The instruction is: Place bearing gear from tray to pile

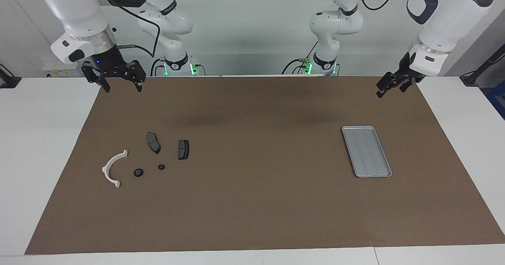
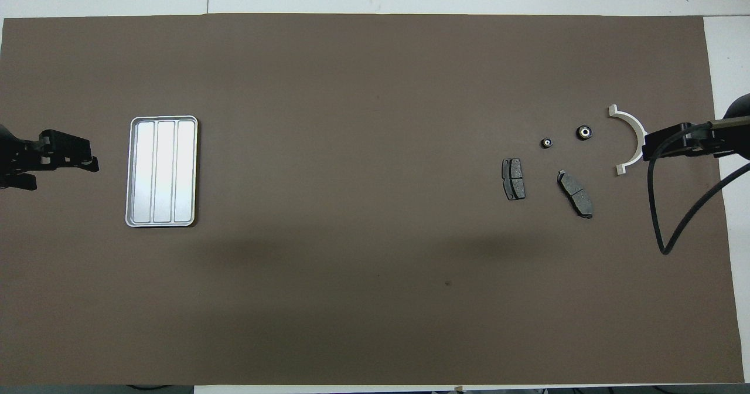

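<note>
The silver tray [image 1: 366,151] lies bare toward the left arm's end of the brown mat; it also shows in the overhead view [image 2: 162,171]. The pile lies toward the right arm's end: a white half-ring bracket [image 1: 112,168], two dark brake pads [image 1: 153,142] [image 1: 183,149], and two small round black bearing gears [image 1: 138,172] [image 1: 161,167] beside them on the mat. My right gripper [image 1: 121,87] is open and empty, raised high; from overhead [image 2: 650,148] it overlaps the bracket [image 2: 630,139]. My left gripper [image 1: 384,90] waits raised beside the tray.
The brown mat [image 1: 252,202] covers most of the white table. A black cable [image 2: 662,218] hangs from the right arm over the mat's end.
</note>
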Tool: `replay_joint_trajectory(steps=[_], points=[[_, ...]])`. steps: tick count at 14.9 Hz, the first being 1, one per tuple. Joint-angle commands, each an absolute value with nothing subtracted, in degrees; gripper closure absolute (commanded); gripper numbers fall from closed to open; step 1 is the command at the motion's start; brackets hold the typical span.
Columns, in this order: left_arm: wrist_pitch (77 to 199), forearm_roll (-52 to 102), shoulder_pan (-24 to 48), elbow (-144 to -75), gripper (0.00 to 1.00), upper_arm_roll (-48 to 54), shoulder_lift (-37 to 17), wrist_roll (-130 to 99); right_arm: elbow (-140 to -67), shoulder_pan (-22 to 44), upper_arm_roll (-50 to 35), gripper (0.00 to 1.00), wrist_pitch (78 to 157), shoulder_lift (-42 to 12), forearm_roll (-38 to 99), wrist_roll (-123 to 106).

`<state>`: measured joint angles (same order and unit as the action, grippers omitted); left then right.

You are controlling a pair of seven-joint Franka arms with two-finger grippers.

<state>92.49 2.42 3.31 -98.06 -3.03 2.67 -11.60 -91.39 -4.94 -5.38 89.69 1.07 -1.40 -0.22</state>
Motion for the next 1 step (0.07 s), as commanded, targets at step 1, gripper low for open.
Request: replay_joint_trajectory(steps=[1], points=[[92.3,2.2,3.0,-98.7,0.0,-2.8,3.6,-11.3,-92.5,-5.1,-5.3,0.0,88.9,2.4,-0.5,0.5]])
